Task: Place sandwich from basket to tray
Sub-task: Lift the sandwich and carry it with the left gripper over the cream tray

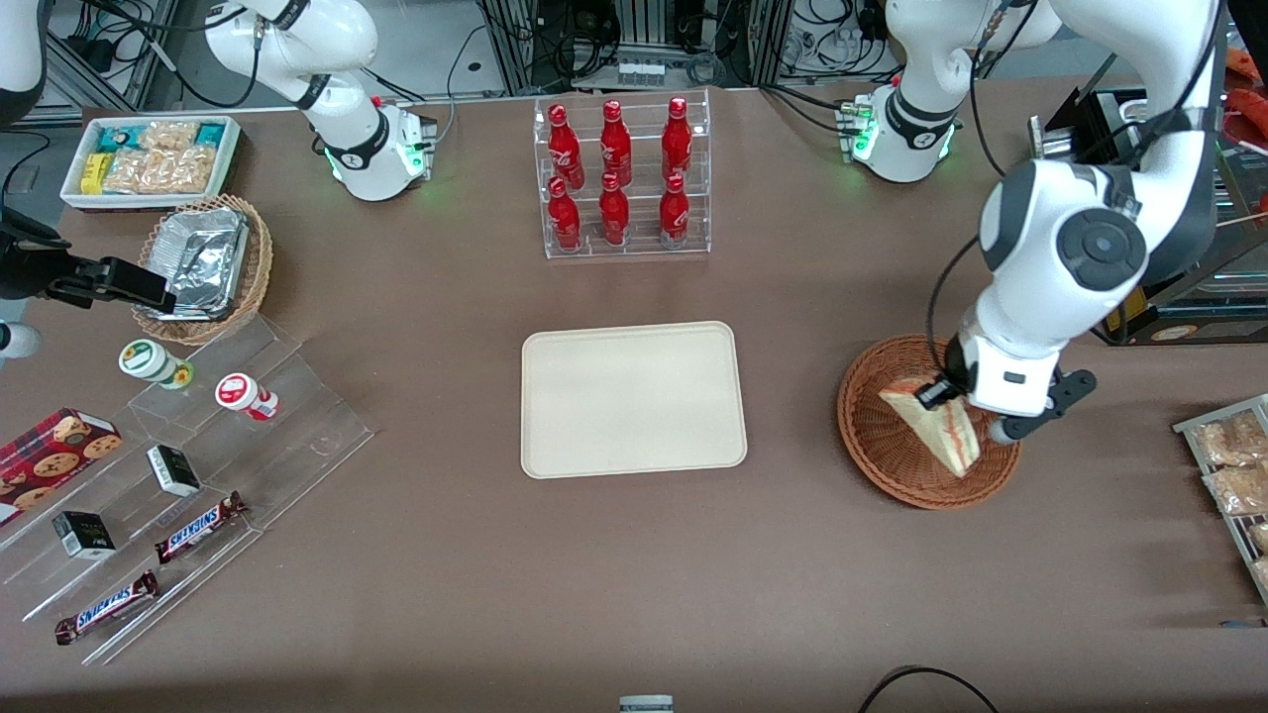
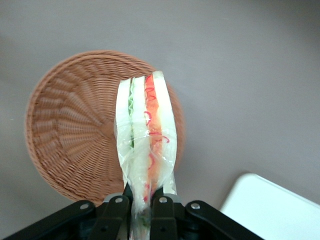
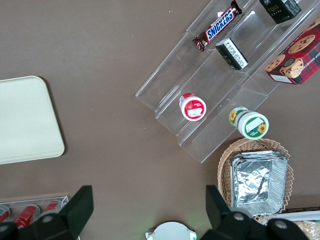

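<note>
Sandwich [image 1: 936, 431] in the gripper [image 1: 951, 396] above basket [image 1: 882, 436], beside tray [image 1: 634, 399].

The narrow end of the sandwich [image 2: 146, 145] is hidden between the fingers [image 2: 114, 212] of the gripper [image 2: 139, 207] in the left wrist view. Part of the basket [image 1: 897, 451] is covered by sandwich and arm in the front view. Only a corner of the tray [image 2: 272, 207] is seen from the wrist, the rest being cut off.

I'm working in a robotics lab staged as a snack shop: a brown table [image 1: 396, 555], a clear rack of red soda bottles [image 1: 619, 178], candy bars [image 1: 198, 528] on stepped shelves, cable-strewn equipment frames.

My gripper [image 2: 141, 202] hangs over the basket [image 1: 892, 446].
</note>
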`<state>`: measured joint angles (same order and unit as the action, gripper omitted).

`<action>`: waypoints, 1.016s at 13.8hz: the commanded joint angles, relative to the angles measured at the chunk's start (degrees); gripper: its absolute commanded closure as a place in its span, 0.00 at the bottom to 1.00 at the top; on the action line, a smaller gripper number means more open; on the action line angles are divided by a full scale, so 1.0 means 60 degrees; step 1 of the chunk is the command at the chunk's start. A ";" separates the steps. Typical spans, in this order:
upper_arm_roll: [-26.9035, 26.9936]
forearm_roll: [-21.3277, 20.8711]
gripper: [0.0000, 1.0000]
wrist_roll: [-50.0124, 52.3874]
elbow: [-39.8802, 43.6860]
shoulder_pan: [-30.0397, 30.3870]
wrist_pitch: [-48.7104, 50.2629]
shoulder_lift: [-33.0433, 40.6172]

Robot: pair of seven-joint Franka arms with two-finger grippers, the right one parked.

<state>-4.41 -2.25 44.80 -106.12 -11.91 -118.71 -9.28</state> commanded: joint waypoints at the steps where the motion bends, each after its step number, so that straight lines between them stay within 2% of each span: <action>1: 0.0076 -0.0153 1.00 0.0077 0.0824 -0.1189 0.0230 -0.0560; 8: 0.0076 -0.0167 1.00 0.0195 0.2803 -0.3651 0.0230 -0.2669; 14: 0.0062 -0.0109 1.00 0.0063 0.3272 -0.4430 -0.0032 -0.3681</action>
<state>-4.66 -2.30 45.59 -89.31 -37.64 -118.74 -29.22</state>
